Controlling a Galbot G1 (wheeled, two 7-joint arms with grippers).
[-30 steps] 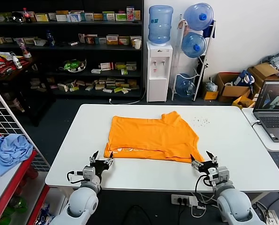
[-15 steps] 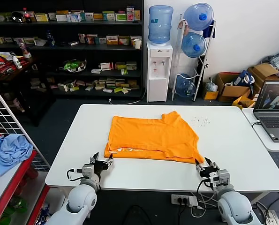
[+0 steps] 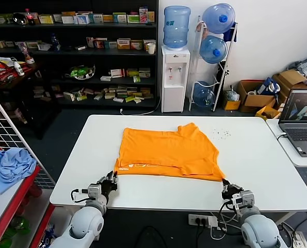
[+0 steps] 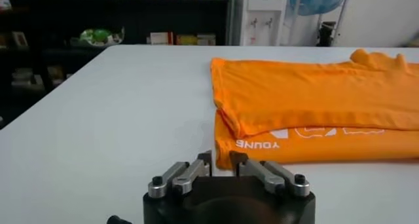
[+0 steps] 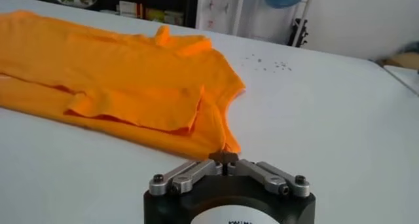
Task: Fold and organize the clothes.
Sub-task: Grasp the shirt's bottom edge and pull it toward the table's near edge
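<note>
The shirt [image 3: 166, 152] lies flat in the middle of the white table [image 3: 261, 155], already doubled over once, its near hem running along the side nearest the robot. It looks light and limp, plain soft cloth that will sag and crease wherever it is lifted, so I'd judge it needs holding at two corners at once to stay square.

That seems to be the plan. The left gripper [image 4: 220, 158] sits low at the near left corner, its fingers nearly together with only a narrow gap, right at the hem beside the pale lettering; I can't say for sure the cloth is between them. The right gripper [image 5: 224, 157] is at the near right corner with its fingers closed together, tips touching the hem; whether they have cloth pinched I cannot tell.

Little stands in the way. A sprinkle of small specks [image 3: 220, 134] lies on the table beyond the shirt's right shoulder, apart from it. A laptop [image 3: 300, 121] sits on a separate desk to the right, and a blue cloth [image 3: 10, 166] rests on a rack to the left, both well clear.
</note>
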